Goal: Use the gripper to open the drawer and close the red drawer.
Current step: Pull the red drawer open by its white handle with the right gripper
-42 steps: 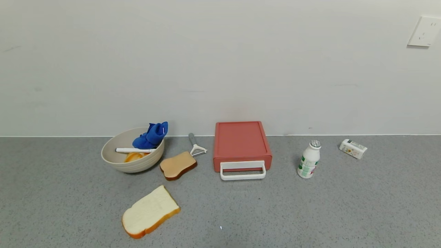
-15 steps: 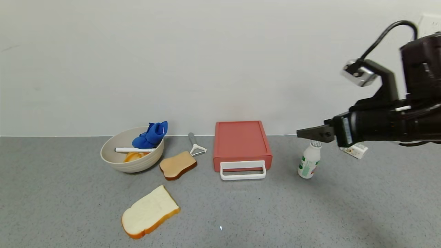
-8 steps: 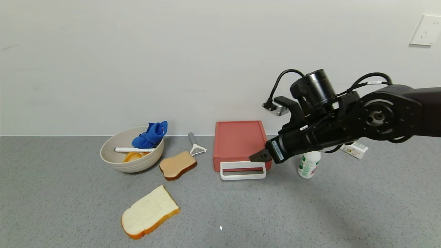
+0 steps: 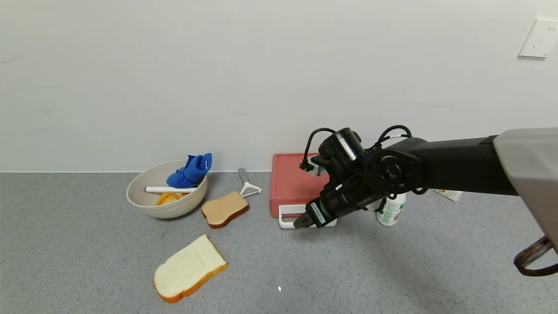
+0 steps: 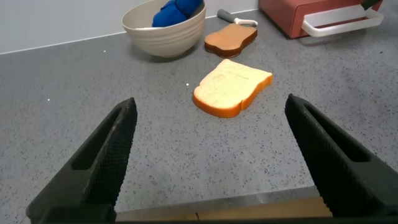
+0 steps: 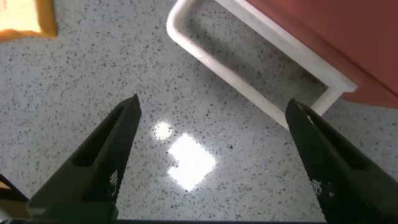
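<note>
The coral-red drawer point(image 4: 292, 179) lies shut against the wall, its white loop handle point(image 4: 283, 216) toward me. It also shows in the right wrist view point(image 6: 323, 31) with the handle point(image 6: 249, 81), and in the left wrist view point(image 5: 292, 15). My right gripper point(image 4: 301, 223) hangs open and empty just above and in front of the handle, its jaws spread wide over bare counter point(image 6: 211, 155). My left gripper point(image 5: 211, 155) is open and empty, low near the counter's front edge, out of the head view.
A beige bowl point(image 4: 148, 205) with blue cloth stands left of the drawer. A toast slice point(image 4: 224, 209), a peeler point(image 4: 247, 183) and a white bread slice point(image 4: 189, 268) lie nearby. A small bottle point(image 4: 390, 211) stands right of the drawer, behind my right arm.
My right arm came in from the right, swung left past the bottle and came down in front of the drawer's handle. The drawer has not moved.
</note>
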You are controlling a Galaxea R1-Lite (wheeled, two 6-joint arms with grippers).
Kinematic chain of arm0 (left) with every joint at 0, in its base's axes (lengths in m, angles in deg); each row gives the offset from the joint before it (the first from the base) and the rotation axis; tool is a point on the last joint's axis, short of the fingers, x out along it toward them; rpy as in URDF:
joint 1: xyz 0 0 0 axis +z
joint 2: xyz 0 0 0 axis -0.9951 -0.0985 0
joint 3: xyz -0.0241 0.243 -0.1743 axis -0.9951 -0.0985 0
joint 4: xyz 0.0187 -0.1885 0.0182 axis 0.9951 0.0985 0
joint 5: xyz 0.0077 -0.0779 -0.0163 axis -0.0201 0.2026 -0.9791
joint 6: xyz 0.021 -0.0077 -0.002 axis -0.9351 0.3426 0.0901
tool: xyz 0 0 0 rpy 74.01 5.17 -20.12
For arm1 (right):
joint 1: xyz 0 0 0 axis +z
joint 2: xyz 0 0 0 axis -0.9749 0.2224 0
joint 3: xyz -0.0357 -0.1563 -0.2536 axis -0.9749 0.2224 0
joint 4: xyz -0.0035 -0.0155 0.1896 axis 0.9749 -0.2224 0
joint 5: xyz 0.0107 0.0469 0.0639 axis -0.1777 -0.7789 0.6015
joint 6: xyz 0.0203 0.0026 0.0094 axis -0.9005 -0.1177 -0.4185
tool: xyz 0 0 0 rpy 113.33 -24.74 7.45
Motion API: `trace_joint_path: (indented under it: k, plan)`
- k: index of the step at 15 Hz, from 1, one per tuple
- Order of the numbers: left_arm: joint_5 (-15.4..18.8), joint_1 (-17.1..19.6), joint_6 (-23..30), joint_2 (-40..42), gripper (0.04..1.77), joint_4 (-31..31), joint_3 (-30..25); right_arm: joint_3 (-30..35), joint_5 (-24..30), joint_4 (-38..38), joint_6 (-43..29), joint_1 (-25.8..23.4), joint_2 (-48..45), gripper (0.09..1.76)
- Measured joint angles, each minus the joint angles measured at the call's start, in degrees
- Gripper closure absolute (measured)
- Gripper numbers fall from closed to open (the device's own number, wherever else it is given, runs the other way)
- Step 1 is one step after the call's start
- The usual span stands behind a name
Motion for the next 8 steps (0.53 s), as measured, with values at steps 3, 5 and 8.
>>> trace_joint_path:
  k: [3,5,8]
  plan:
    - [0.02,0.00,0.01,0.00,0.09,0.00,0.00,-1.52,-0.69,0.01,-0.74,0.11,2.79,0.14]
    - [0.02,0.00,0.01,0.00,0.09,0.00,0.00,-2.54,-2.32,0.06,-1.00,-0.07,4.28,0.14]
    - [0.00,0.00,0.00,0.00,0.09,0.00,0.00,-3.62,-2.60,0.06,-1.49,-0.24,5.96,0.14]
